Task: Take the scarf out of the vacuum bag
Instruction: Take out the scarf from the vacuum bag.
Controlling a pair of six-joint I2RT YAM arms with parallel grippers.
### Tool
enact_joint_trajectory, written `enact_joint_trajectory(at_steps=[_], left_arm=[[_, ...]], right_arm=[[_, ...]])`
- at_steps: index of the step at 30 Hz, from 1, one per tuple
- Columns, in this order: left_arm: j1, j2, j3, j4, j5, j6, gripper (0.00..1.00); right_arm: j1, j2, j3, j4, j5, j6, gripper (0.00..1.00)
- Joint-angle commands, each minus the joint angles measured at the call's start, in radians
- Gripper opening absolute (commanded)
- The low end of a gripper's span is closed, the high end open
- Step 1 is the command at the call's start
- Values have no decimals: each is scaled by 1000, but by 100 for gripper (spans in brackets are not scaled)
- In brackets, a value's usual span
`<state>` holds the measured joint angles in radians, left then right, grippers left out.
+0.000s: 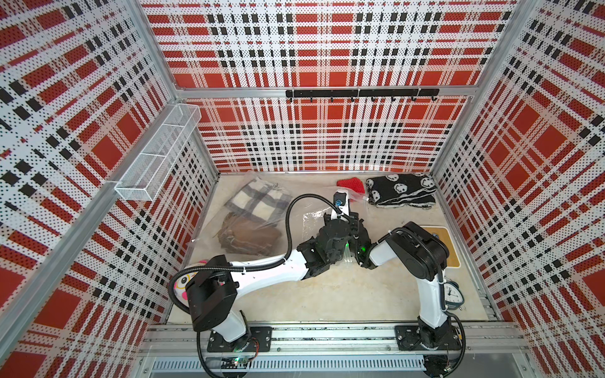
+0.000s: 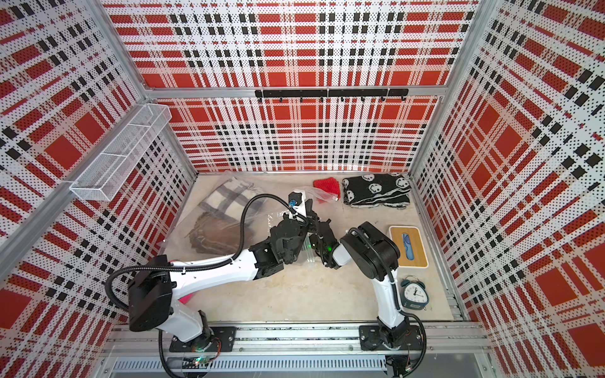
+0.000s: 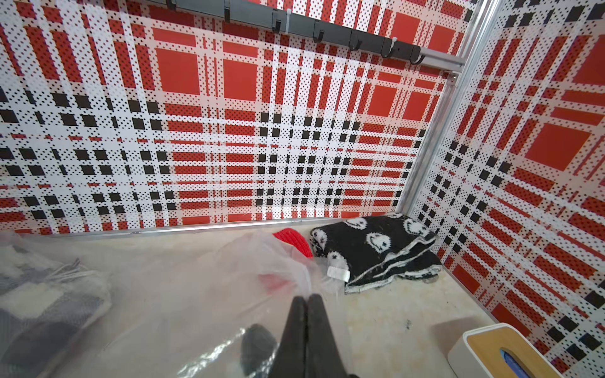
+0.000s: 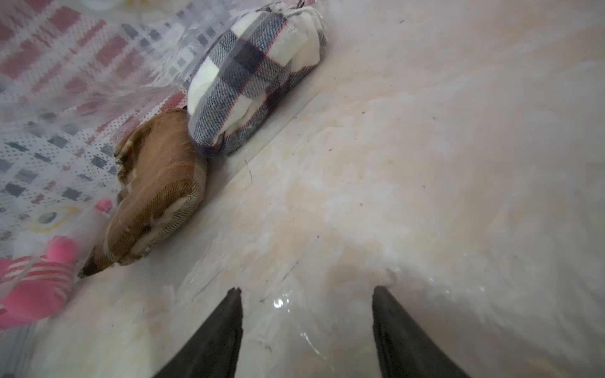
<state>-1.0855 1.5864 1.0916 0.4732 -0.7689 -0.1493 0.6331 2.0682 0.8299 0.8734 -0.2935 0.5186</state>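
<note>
Beige floor (image 3: 393, 314) blurs behind vacuum bag (image 3: 196, 294); left gripper (image 3: 306, 299) pinches it, right gripper (image 4: 307, 291) gapes.

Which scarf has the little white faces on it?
The black scarf, lying outside the vacuum bag. The grey-checked scarf and the brown scarf inside the bag have no faces.

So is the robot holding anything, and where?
The left pincer pinches the clear bag by its loose edge; the right pincer is open, holding nothing.
</note>
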Motion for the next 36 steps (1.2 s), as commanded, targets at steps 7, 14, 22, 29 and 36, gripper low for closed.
enact_joint_trajectory(at_steps=[7,14,22,29,36], left_arm=[[-138,13,45,5,-112,87,0],[-162,4,41,2,-159,99,0],[-145,-39,6,13,-105,66,0],[-121,-91,-27,-6,-2,-26,0],[-115,-129,-52,-7,38,-48,0]], right_arm=[[9,121,331,-189,-63,13,68],[18,234,519,-225,-43,112,85],[45,319,633,-205,-58,153,93],[73,409,776,-216,-61,191,91],[93,491,918,-286,-22,213,86]])
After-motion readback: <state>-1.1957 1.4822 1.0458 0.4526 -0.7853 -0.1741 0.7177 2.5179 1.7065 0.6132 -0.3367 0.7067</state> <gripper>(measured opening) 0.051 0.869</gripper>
